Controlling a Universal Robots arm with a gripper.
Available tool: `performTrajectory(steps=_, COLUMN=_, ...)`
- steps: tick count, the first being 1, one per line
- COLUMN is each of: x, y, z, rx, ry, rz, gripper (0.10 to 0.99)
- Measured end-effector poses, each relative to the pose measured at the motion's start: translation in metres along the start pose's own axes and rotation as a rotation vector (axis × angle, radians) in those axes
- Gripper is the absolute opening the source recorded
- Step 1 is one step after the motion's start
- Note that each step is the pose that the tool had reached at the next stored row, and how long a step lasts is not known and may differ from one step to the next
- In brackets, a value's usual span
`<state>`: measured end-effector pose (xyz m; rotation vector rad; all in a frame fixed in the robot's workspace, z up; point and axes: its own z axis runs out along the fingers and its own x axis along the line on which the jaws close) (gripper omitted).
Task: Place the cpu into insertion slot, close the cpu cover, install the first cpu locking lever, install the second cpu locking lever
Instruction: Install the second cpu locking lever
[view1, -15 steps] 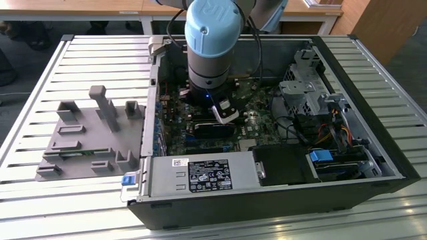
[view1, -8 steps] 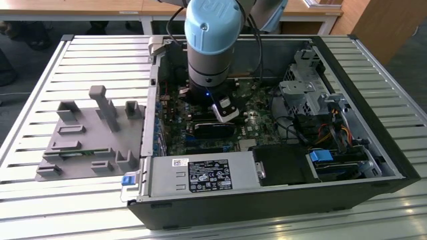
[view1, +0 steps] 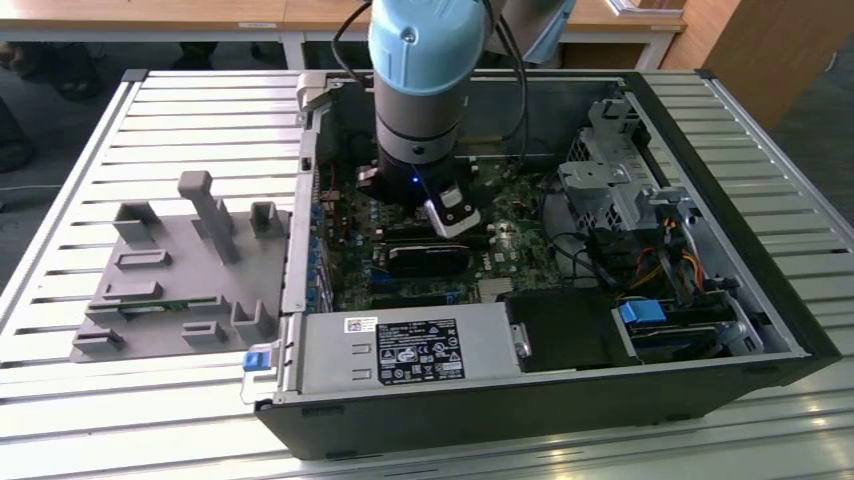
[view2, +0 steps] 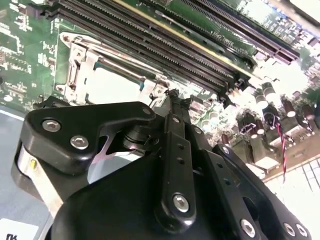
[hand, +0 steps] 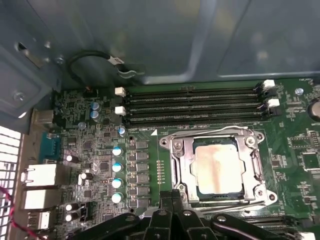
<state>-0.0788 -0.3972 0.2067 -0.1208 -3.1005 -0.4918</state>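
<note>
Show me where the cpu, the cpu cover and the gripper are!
cpu (hand: 218, 168): first wrist view, middle of its pale metal face.
cpu cover (hand: 181, 162): first wrist view, the silver frame's side bar.
gripper (hand: 172, 196): first wrist view, at its black fingertips.

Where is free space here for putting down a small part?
Free: the slatted table beyond the grey fixture, and its near strip before the computer case. Crowded: inside the case, where the gripper hangs beside the cpu and memory slots.
</note>
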Motion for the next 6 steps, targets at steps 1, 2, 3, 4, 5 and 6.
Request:
performTrajectory(steps=1, x=0.0000, y=0.0006, z=-0.0020, rx=0.000, ry=0.0000, rz=0.000, gripper=0.106)
performTrajectory(steps=2, x=0.0001, y=0.0013, z=-0.0041, rx=0.000, ry=0.0000, rz=0.000, gripper=0.106)
performTrajectory(steps=3, x=0.0001, y=0.0019, z=-0.0061, rx=0.000, ry=0.0001, rz=0.000, gripper=0.106)
performTrajectory(steps=4, x=0.0001, y=0.0026, z=-0.0079, rx=0.000, ry=0.0001, rz=0.000, gripper=0.106)
performTrajectory(steps=5, x=0.0001, y=0.0031, z=-0.0096, rx=0.000, ry=0.0001, rz=0.000, gripper=0.106)
performTrajectory(steps=6, x=0.0002, y=0.0035, z=-0.0109, rx=0.000, ry=0.0000, rz=0.000, gripper=0.106)
